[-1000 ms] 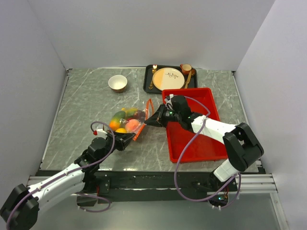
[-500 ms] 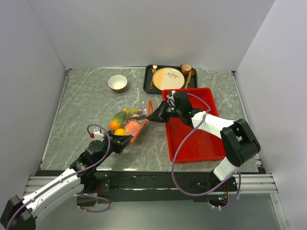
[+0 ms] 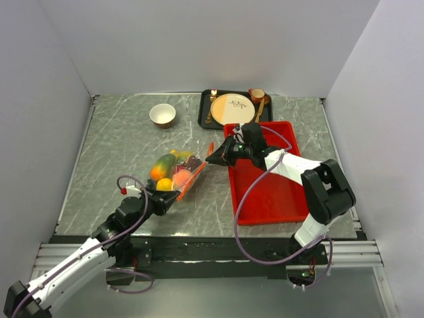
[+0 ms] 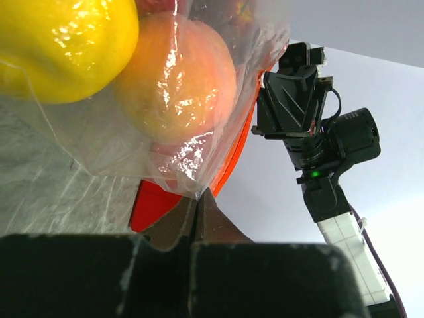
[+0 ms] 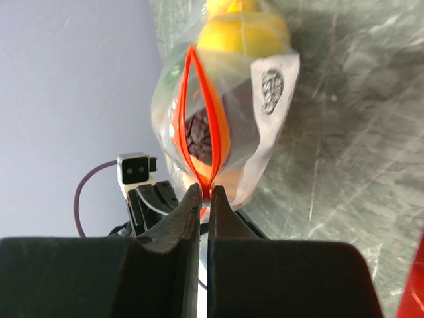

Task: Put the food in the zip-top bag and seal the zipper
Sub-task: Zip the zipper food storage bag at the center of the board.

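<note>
Left claw (image 3: 176, 196) drawn back, zipper (image 3: 197, 173) reaching right claw (image 3: 211, 159)

Soft, even light from above fills the overhead view. The tabletop (image 3: 119, 146) is bright and sharp, with only faint shadows beneath the arms. In the left wrist view, white glare spots sit on the zip-top bag (image 4: 192, 156) and the yellow fruit (image 4: 59, 40), while the left gripper (image 4: 197, 202) is dark and blurred. The right gripper (image 5: 204, 193) is likewise a soft black mass, and the tabletop behind it shows a dull sheen.
</note>
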### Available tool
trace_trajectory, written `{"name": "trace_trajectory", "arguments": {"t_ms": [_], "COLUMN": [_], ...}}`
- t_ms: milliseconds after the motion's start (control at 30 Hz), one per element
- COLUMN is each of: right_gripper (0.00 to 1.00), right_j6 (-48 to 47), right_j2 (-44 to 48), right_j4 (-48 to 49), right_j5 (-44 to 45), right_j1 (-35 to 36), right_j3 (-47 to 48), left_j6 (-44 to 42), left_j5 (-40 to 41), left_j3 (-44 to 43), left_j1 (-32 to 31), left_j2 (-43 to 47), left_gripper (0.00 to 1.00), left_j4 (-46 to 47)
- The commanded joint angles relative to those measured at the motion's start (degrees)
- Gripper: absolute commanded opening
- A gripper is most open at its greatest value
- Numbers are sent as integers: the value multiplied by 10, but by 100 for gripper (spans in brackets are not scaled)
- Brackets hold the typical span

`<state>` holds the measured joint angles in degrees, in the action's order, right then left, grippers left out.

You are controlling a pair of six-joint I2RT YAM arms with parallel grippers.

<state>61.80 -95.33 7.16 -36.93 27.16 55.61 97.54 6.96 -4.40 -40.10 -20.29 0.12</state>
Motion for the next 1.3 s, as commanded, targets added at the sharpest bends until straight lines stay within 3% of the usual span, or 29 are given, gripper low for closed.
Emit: {"name": "trace_trajectory", "arguments": {"t_ms": [0, 500, 1267], "right_gripper": [1, 1, 1], "right_j6": [-18, -27, -27], "right_j2": [-10, -25, -43], "right_j4": [16, 11, 28], "right_j5": [31, 27, 18], "right_j1": [-31, -63, -101], "right_j3": [40, 56, 57], "left_j6": [-9, -3, -1], "left_j5": [17, 24, 24], "left_j3": [-6, -12, -10], "left_j1": [-1, -1, -1], "left_j2": [27, 72, 77], "left_gripper": [1, 1, 1], "left_j4": [-69, -135, -141]}}
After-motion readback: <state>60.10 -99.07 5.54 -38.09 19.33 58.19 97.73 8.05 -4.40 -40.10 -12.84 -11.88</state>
